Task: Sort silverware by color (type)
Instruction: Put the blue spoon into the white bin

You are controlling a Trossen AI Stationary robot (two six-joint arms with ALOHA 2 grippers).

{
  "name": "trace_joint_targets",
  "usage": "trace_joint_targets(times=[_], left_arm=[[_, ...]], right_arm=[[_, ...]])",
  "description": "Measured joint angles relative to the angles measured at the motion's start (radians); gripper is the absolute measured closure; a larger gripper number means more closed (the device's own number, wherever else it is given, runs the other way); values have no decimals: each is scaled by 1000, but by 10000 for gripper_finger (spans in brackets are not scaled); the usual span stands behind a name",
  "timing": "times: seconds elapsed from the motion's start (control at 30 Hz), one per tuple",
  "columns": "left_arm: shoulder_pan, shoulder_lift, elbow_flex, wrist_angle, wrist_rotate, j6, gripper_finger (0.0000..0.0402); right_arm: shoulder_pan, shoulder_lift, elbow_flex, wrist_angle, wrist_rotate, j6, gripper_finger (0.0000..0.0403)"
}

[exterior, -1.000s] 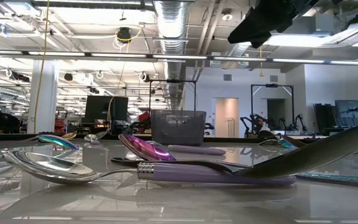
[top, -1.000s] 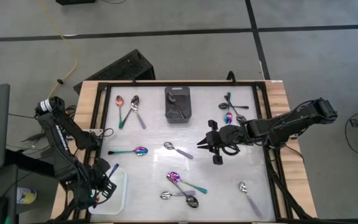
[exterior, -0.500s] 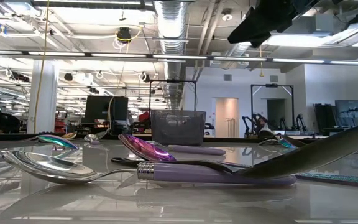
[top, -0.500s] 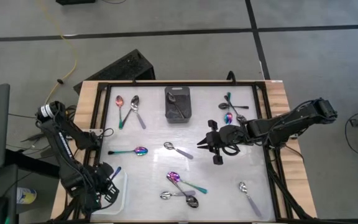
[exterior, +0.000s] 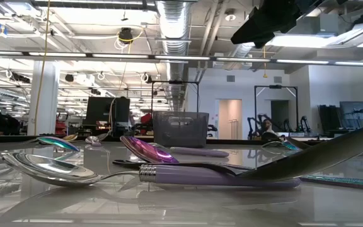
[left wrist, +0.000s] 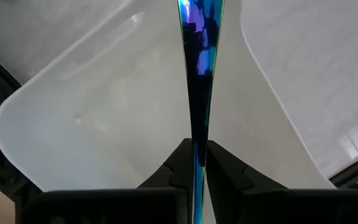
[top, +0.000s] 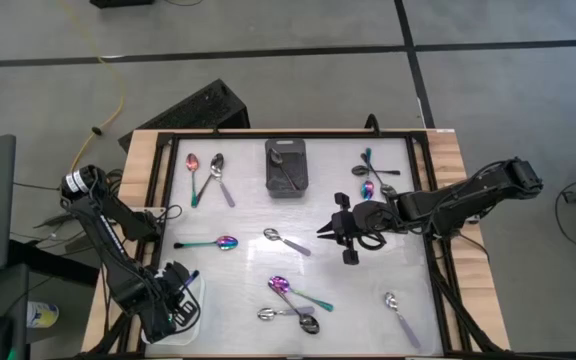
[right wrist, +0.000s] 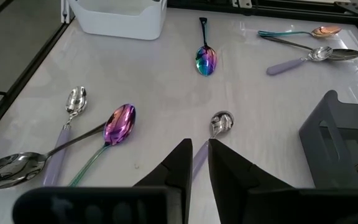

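Since a second ago the left arm has come down a little, so the left gripper (top: 175, 298) now sits lower over the white tray (top: 197, 312) than it did; the right arm and every loose spoon lie as they did.

The left arm is folded tightly, elbow out past the table's left edge, wrist turned down toward the tray. Its jaws are pressed together on the slim handle of a rainbow spoon (left wrist: 199, 68), which runs straight out from between the fingertips over the tray's smooth, round-cornered plastic floor (left wrist: 92, 118). The handle shines blue and purple with a teal edge.

The right arm reaches in level from the right side, and the right gripper (top: 326, 229) hangs above the middle of the glossy white tabletop (top: 248, 275). Its jaws stand a narrow way apart, holding nothing. Just ahead of the fingertips lies a silver spoon with a lilac handle (right wrist: 216, 127). Farther out ahead is a rainbow spoon with a dark handle (right wrist: 204, 56), and off to one side a cluster: a pink-purple bowl (right wrist: 119, 122), a large silver bowl (right wrist: 11, 167) and a small silver spoon (right wrist: 74, 102). To the other side stands a dark grey plastic bin (top: 287, 167) with a spoon inside it.
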Motion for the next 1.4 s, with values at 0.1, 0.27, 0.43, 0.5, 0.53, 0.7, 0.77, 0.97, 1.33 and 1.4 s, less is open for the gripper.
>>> trace_joint_targets(times=[0.1, 0.27, 0.43, 0.5, 0.53, 0.7, 0.77, 0.97, 1.33, 1.4], left_arm=[[1, 0, 0, -3, 0, 7, 386], [0, 0, 0, -4, -7, 13, 386], [-4, -2, -71, 78, -18, 5, 386], [-4, -2, -92, 118, -2, 3, 386], [-4, -2, -98, 129, 2, 4, 386], [-12, -2, -100, 129, 3, 13, 386], [-16, -2, -100, 130, 17, 11, 386], [-23, -2, -100, 131, 61, -14, 386], [-19, -2, -100, 136, 32, 2, 386], [-19, -2, -100, 137, 39, 2, 386]], right_arm=[[0, 0, 0, 0, 0, -5, 326], [0, 0, 0, -1, 0, -26, 326], [0, 0, 0, -2, 0, -26, 326], [0, 0, 0, -3, 0, -26, 326], [0, 0, 0, -3, 0, -27, 326], [0, 0, 0, -4, 0, -29, 326], [0, 0, 0, -4, 0, -29, 326], [0, 0, 0, -4, 0, -26, 326], [0, 0, 0, -4, 0, -26, 326], [0, 0, 0, -5, 0, -26, 326]])
